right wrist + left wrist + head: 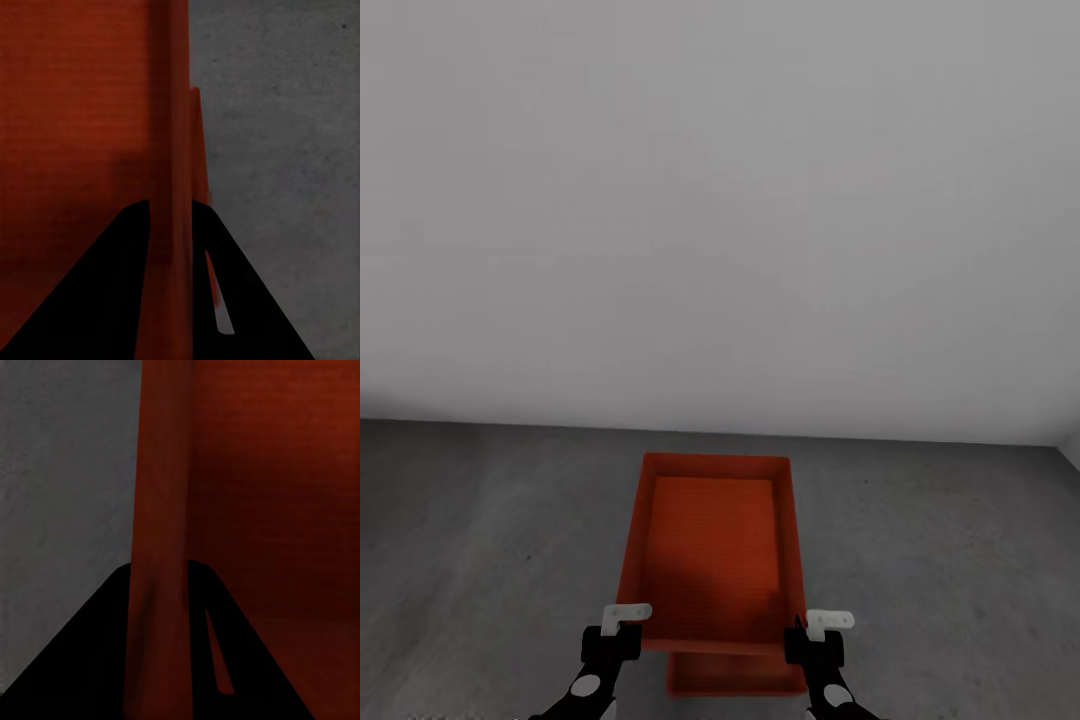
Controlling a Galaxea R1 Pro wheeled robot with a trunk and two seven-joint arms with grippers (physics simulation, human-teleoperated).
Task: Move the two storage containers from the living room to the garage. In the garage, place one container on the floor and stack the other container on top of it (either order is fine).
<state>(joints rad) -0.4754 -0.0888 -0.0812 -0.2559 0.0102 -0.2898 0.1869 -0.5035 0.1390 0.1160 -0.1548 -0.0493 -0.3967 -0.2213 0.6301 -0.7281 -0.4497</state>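
Both grippers, left (628, 625) and right (818, 632), pinch the side walls of the upper bin (712, 555) with their fingers. It hovers over the lower bin (735, 678) on the garage floor (480, 520); only setting down and letting go seem left.

Dark grey, mottled concrete floor (480, 520) is seen running up to a pale grey wall (720, 200). One orange-red container (735, 683) is seen low on the floor, only its near edge exposed beneath a second, alike container (710, 545). Whether the lower one is fully resting on the concrete cannot be told. Bare floor is shown on both sides of the bins.
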